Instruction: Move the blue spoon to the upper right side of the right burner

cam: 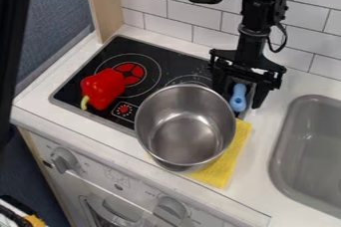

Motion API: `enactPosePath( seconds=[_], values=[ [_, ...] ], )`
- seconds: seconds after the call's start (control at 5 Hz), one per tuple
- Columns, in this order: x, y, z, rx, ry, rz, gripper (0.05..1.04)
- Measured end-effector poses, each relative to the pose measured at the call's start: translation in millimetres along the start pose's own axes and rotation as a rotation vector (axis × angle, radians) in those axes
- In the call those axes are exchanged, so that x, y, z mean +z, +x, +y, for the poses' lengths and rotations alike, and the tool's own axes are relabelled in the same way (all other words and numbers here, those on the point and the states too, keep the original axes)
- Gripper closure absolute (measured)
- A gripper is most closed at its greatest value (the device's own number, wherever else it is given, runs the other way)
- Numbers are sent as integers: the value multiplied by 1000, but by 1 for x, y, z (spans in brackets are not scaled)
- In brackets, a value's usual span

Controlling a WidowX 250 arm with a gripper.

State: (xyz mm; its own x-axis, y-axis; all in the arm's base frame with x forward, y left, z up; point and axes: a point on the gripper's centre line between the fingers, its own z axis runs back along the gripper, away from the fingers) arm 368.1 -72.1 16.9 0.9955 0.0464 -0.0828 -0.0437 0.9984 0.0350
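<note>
A shiny red pepper (103,89) lies on the left side of the black stove top (172,62), partly on the left burner (136,72), with its green stem pointing toward the front edge. Next comes a big silver pot (186,129), in front of the right burner (190,79) and over part of a yellow cloth (228,164). The blue spoon (238,98) is by the stove top's right edge, just beside the pot. The black gripper (242,90) hangs there, its fingers open, one on each side of the spoon. Farther right, a gray sink (309,151) sits in the white counter (263,144).
</note>
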Motion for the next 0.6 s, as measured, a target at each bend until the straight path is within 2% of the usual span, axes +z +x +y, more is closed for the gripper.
enactPosePath(
  seconds=[0.2, 0.4, 0.6],
  values=[
    [35, 3, 3, -5, -17, -87, 83],
    [58, -2, 6, -13, -20, -145, 83],
    [63, -3, 6, -31, -28, -155, 83]
  ],
)
